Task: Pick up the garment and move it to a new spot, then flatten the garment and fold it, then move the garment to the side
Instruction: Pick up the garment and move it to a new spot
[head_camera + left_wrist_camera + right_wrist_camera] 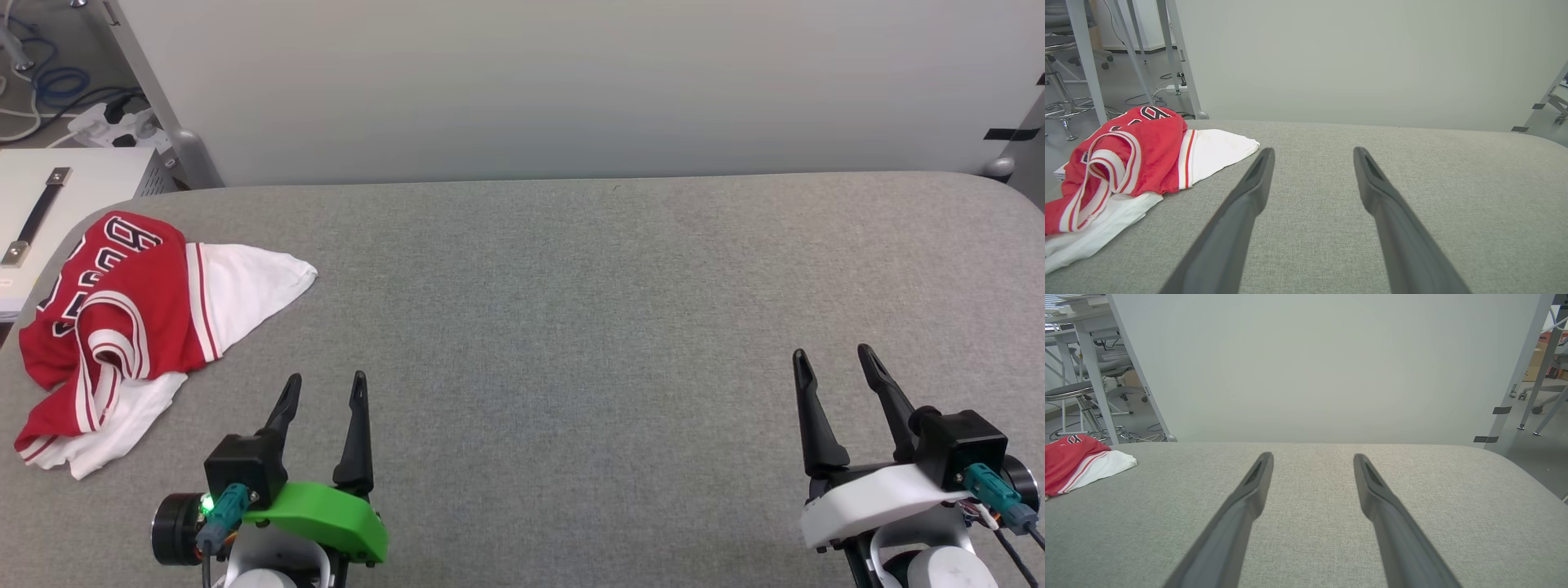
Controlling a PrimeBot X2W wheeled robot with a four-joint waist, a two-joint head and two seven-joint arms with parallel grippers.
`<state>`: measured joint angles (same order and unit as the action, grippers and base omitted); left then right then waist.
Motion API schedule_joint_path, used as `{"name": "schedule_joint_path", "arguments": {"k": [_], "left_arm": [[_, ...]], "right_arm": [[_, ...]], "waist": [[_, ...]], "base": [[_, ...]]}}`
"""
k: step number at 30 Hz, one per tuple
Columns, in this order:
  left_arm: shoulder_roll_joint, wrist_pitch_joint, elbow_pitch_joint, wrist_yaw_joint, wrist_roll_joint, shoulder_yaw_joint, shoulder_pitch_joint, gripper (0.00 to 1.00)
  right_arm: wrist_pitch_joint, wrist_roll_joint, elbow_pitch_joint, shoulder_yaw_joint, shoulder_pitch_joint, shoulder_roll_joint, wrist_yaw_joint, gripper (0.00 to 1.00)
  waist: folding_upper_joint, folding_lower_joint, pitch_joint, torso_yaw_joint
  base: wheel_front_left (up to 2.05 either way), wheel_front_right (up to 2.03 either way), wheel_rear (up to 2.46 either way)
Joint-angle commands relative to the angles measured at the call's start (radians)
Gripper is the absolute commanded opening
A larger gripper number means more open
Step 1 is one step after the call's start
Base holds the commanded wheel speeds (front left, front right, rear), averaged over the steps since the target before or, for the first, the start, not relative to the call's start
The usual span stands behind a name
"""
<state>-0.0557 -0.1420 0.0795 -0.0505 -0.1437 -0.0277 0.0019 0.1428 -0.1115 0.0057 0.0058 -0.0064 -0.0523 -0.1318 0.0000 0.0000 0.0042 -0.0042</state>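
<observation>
- One red jersey [122, 318] with white sleeves and red-white striped trim is seen crumpled in a heap at the far left corner of the bench [571, 327], reaching the bench's left edge.
- Black, white-outlined lettering is carried on the jersey's top fold, and only part of it can be read.
- One white sleeve is spread toward the bench's middle. A second white part is laid out toward the bench's near edge.
- Two pairs of dark fingers are counted, two fingers in each pair.
- The left fingers [356, 433] are held spread wide over the bench's near left part, with nothing between them. In the left wrist view the same fingers [1243, 208] are seen parted over bare grey cloth, near the jersey [1139, 155] but not touching it.
- The right fingers [814, 416] are likewise spread and empty over the bench's near right part, well apart from the jersey. In the right wrist view these fingers [1241, 510] are pointed at the bench's far edge, and the jersey [1069, 457] is seen at the bench's far left.
- One green bracket [326, 514] is fitted behind the left fingers, and one white bracket [873, 498] behind the right.
- One pale panel [571, 82] is stood along the bench's far edge.
- Beyond the bench's left edge, one white case [82, 180] with a dark strap, one power strip [114, 124] and one blue cable coil [59, 82] are seen.
</observation>
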Motion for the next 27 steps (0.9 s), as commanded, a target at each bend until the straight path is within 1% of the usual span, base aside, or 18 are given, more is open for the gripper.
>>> {"name": "schedule_joint_path", "arguments": {"k": [1, 19, 23, 27], "left_arm": [[0.003, -0.011, 0.001, -0.009, -0.01, -0.002, 0.023, 1.0], [0.004, -0.048, 0.029, -0.02, -0.044, -0.009, 0.014, 1.0], [0.004, -0.057, 0.031, -0.02, -0.051, -0.011, 0.011, 1.0], [0.004, -0.065, 0.034, -0.019, -0.059, -0.009, 0.01, 1.0]], "right_arm": [[0.012, -0.014, 0.001, 0.003, 0.011, 0.001, 0.001, 1.0], [0.049, -0.044, 0.004, 0.003, 0.003, 0.001, 0.001, 1.0], [0.057, -0.053, 0.001, 0.01, 0.004, 0.002, 0.001, 1.0], [0.065, -0.058, -0.001, 0.022, 0.008, 0.002, 0.001, 1.0]], "waist": [[0.0, 0.0, 0.001, 0.0], [0.0, 0.0, 0.025, 0.01], [0.0, 0.0, 0.027, 0.03], [0.0, 0.0, 0.027, 0.067]], "base": [[0.0, 0.0, 0.0], [0.0, 0.0, 0.0], [0.0, 0.0, 0.0], [0.0, 0.0, 0.0]]}}
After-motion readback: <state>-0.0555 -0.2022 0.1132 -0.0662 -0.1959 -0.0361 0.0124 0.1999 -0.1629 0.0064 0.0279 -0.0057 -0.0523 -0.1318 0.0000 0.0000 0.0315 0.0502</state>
